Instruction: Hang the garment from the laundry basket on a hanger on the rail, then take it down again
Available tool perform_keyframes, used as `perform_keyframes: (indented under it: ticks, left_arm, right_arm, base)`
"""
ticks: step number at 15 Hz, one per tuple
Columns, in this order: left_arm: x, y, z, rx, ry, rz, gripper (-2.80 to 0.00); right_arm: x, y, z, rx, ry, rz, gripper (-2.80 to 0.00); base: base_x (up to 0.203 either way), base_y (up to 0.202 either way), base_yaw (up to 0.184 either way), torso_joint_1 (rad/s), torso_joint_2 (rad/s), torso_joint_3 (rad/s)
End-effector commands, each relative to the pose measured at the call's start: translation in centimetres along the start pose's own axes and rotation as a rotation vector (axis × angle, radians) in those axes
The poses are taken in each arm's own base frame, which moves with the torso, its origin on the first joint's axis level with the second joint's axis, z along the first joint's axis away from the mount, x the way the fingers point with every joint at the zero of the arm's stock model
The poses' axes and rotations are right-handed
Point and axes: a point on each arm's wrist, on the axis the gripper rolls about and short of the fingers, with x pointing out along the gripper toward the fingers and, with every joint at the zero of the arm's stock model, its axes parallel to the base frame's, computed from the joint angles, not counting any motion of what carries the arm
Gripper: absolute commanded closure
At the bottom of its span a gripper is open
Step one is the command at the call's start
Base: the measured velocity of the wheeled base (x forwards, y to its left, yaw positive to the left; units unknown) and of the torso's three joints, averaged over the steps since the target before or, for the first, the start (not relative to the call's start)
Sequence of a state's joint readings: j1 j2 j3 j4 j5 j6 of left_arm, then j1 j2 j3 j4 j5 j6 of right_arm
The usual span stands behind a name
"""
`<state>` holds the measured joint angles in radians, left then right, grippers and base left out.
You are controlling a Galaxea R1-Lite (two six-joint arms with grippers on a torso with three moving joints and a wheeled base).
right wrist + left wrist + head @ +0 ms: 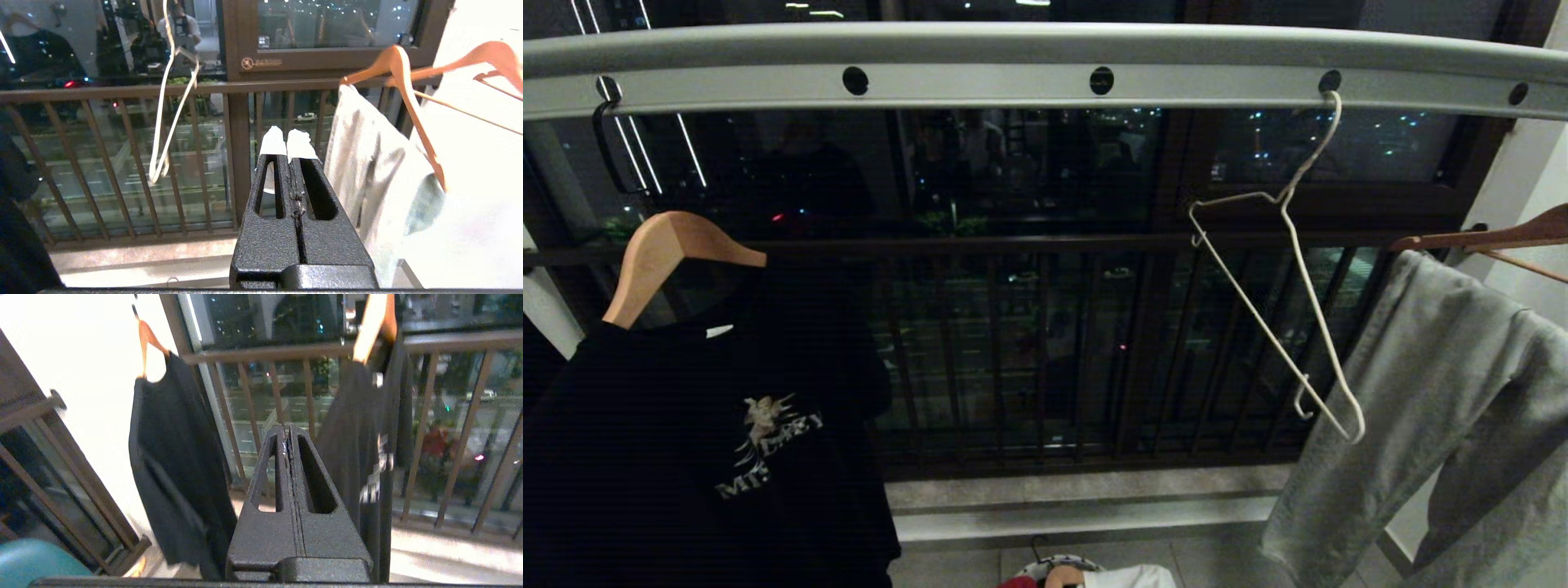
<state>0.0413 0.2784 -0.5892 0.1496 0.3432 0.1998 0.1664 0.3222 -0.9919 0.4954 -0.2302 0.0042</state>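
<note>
The left gripper [287,435] is holding its jaws pressed tight together with nothing between them. It is pointing at a black T-shirt [367,457] and the brown window railing [421,428] behind it. Another dark shirt [175,469] is hanging off to one side on an orange-brown hanger [147,339].

The right gripper [288,143] is also keeping its jaws pressed together and empty. Its tips are wearing white tape. It is facing the railing, with the thin white wire hanger [167,106] on one side and grey clothing [367,163] on a wooden hanger [404,98] on the other.

From the head view, neither arm is showing. The white wire hanger [1286,278] is dangling bare and tilted from a round hole in the light-grey rail [980,86]. The black T-shirt [703,441] with a pale print is hanging at the left on a wooden hanger [662,257]. The grey clothing [1429,425] is hanging at the right.

Down at the bottom edge, a bit of the laundry basket [1062,562] is peeking in on the floor [1225,563]. A small red patch [1017,582] there is probably the garment, lying beside something white [1131,577], but too little is showing to be sure.
</note>
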Motion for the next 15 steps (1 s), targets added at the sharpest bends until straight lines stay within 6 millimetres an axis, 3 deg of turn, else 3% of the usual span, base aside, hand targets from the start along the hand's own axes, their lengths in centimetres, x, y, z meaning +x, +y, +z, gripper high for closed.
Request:
perform_keyframes:
  ticks: [1,4,8,12,15]
  left_arm:
    - [-1.3,-0.1,-3.3,-0.001,-0.006,-0.02,0.0]
    - [-1.2,-0.9,-7.4,0.022,0.052,-0.059,0.0]
    - [-1.5,-1.8,-10.2,-0.023,0.043,-0.241,0.0]
    - [-0.9,-2.8,-13.2,-0.017,0.147,-0.294,0.0]
    - [-0.9,-3.0,-13.7,-0.046,0.157,-0.367,0.0]
  right_arm:
    - [-1.2,-0.3,-0.8,0.011,0.009,-0.024,0.0]
    - [-1.2,-0.2,-0.9,0.027,0.021,-0.063,0.0]
    - [-0.9,1.0,-2.6,0.008,0.069,-0.086,0.0]
    - [-0.1,1.5,-7.7,0.001,0.152,-0.011,0.0]
    - [0.8,1.7,-12.3,-0.004,0.148,0.05,0.0]
  base:
    - [0.0,0.0,0.0,0.0,0.0,0.0]
    - [0.0,0.0,0.0,0.0,0.0,0.0]
    - [0.0,0.0,0.0,0.0,0.0,0.0]
    - [0.0,0.0,0.0,0.0,0.0,0.0]
    - [0.0,0.0,0.0,0.0,0.0,0.0]
